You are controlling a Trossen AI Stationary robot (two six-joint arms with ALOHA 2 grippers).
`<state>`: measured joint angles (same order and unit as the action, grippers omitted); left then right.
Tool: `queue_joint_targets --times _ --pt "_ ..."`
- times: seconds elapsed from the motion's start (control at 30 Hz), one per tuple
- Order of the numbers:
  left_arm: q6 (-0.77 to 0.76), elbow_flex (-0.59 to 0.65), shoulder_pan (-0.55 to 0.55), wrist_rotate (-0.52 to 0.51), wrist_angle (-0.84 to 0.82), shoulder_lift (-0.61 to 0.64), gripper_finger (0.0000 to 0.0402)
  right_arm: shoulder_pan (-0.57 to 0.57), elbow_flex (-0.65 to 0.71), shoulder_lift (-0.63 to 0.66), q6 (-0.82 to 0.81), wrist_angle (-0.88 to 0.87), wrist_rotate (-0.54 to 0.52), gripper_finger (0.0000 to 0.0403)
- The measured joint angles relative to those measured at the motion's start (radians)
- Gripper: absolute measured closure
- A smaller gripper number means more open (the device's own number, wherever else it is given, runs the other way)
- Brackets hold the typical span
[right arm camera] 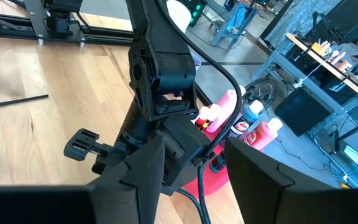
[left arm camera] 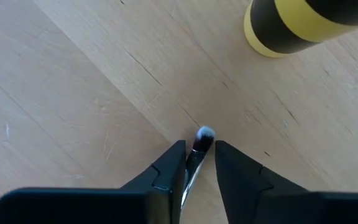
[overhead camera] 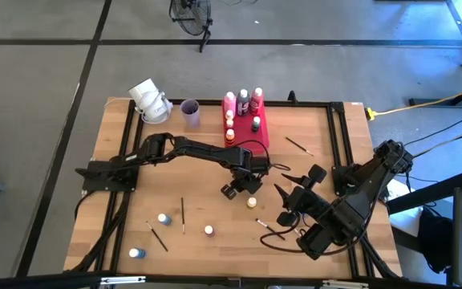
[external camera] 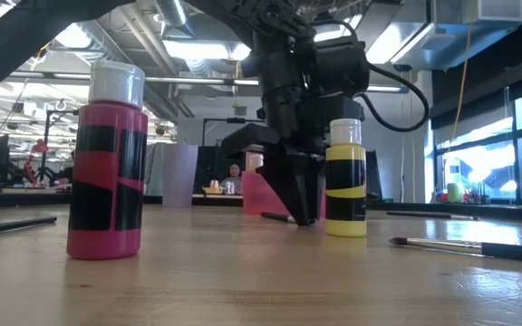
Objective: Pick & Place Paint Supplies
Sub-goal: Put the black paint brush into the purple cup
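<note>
- Here the left gripper (left arm camera: pixel 199 163) is down at the tabletop (overhead camera: pixel 207 181) near the middle, its two fingers (left arm camera: pixel 166 171) on either side of a thin paintbrush (left arm camera: pixel 199 142) lying flat on the wood. The pale tip pokes out just past the fingertips.
- The jaws are narrow, with only a slim gap each side of the brush handle; whether they already pinch it I cannot tell.
- Coming straight down over the brush looks deliberate: a thin handle lying flat can only be caught by fingertips that reach the wood on both sides.
- A yellow bottle (external camera: pixel 345 177) with dark bands stands upright just beside the gripper, apart from it; the approach seems to leave it clear so it does not topple.
- The right gripper (right arm camera: pixel 194 168) waits over the near right part of the table, fingers apart and holding nothing, pointed toward the left arm.
- Several bottles already stand in the red tray (overhead camera: pixel 263 128) at the far edge, next to a lilac cup (overhead camera: pixel 190 111), which is probably where the brushes belong.
- Still loose on the table: a pink bottle (external camera: pixel 108 161), a blue bottle (overhead camera: pixel 137 253), and other brushes (overhead camera: pixel 183 215), so I judge the job partway done.
</note>
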<state>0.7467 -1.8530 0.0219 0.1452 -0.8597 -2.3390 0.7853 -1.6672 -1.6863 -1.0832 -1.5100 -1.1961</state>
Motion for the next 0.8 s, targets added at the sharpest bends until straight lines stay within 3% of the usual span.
queue_joint_targets --times 0.5,0.8 --pt "0.026 0.001 0.000 -0.012 0.005 0.000 0.0392 0.000 0.000 0.000 0.000 0.011 0.000 0.0231" --pt "0.043 0.001 -0.017 -0.017 0.011 0.002 0.0395 0.000 0.000 0.000 0.000 0.016 0.003 0.0231"
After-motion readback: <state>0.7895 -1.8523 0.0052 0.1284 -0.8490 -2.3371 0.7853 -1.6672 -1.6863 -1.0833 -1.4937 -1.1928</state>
